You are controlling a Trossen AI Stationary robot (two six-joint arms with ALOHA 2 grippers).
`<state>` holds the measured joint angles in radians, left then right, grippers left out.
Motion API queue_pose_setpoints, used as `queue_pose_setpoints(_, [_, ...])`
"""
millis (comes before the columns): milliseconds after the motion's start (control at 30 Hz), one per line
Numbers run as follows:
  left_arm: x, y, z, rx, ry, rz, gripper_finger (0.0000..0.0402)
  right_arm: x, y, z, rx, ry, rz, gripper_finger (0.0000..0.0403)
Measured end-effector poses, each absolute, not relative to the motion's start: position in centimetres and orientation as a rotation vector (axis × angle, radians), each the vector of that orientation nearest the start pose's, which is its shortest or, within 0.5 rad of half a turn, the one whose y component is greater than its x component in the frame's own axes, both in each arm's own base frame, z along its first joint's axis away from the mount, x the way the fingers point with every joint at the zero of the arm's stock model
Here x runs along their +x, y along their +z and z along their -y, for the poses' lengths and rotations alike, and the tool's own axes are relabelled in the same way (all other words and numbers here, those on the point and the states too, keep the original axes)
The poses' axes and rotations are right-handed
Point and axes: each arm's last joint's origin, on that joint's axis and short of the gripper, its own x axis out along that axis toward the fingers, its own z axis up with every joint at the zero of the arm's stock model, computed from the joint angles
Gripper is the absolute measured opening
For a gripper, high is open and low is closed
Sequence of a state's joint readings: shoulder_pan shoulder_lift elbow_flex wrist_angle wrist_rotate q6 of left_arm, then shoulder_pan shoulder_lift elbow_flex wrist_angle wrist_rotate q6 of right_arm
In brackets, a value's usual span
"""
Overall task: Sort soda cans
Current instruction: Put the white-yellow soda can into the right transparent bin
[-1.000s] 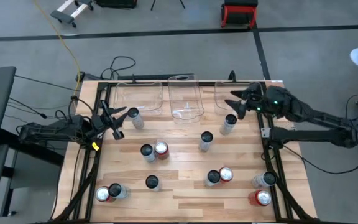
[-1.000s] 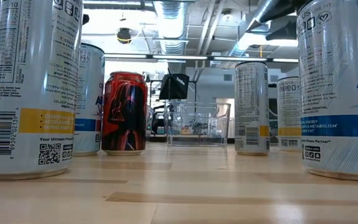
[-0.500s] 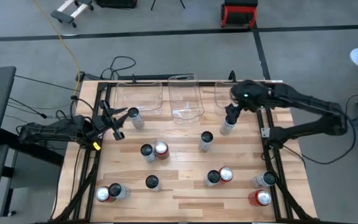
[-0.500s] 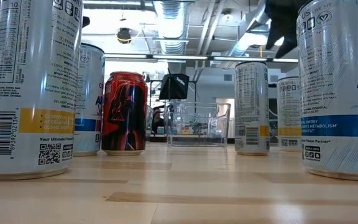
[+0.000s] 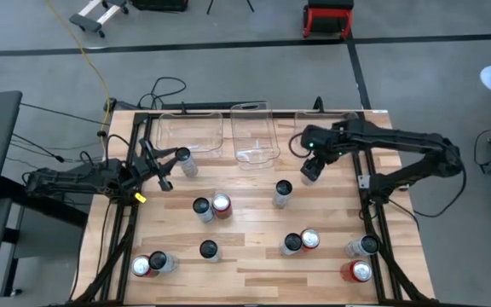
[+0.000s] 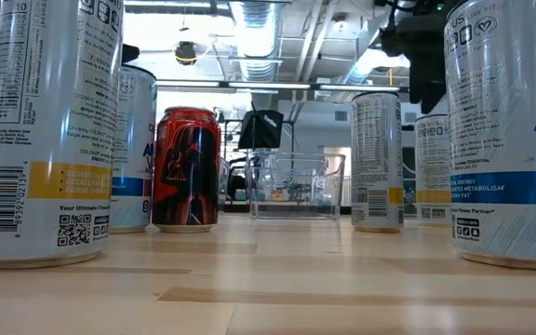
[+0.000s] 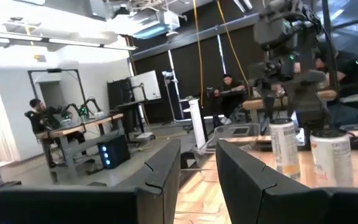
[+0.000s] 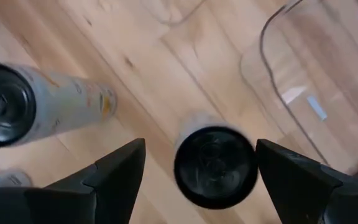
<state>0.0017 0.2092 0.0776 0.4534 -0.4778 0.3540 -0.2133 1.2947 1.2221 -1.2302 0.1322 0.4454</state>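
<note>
The right end effector [image 5: 311, 167] hangs directly over a dark-topped silver can [image 8: 215, 165], its two fingers [image 8: 114, 177] spread wide to either side of the lid and not touching it. That can stands on the surface [image 5: 254, 256] toward two o'clock, just short of the right clear bin [image 5: 309, 128]. A second dark-topped can [image 5: 282, 193] stands off at the first one's seven o'clock, well apart.

The left end effector [image 5: 162, 167] waits at the surface's ten o'clock edge, its fingers [image 7: 160, 171] only a narrow gap apart and holding nothing; a silver can [image 5: 186, 160] stands just at its three o'clock.

From above, the right arm covers most of the can under it. In the low view the near cans are cut off at the frame's top, and only the red can [image 6: 187, 168] and one silver can show whole. The remaining cans are scattered over the surface, several in red-and-silver pairs, such as the pair at the centre [image 5: 212, 206].

The surface is pale wood planking in a black frame, with three clear bins along its twelve o'clock edge. Around it is grey concrete floor; beyond, people sit at desks [image 7: 73, 124] under ceiling ducts and strip lights.
</note>
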Motion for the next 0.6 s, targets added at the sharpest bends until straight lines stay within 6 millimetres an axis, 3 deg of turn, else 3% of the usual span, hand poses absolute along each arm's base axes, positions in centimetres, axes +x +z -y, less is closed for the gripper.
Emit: queue_pose_setpoints(600, [10.2,21.4,-1.3,0.272,0.523,0.211,0.0099,23.2,27.7,6.6,0.449,-0.638,-1.426,0.0325])
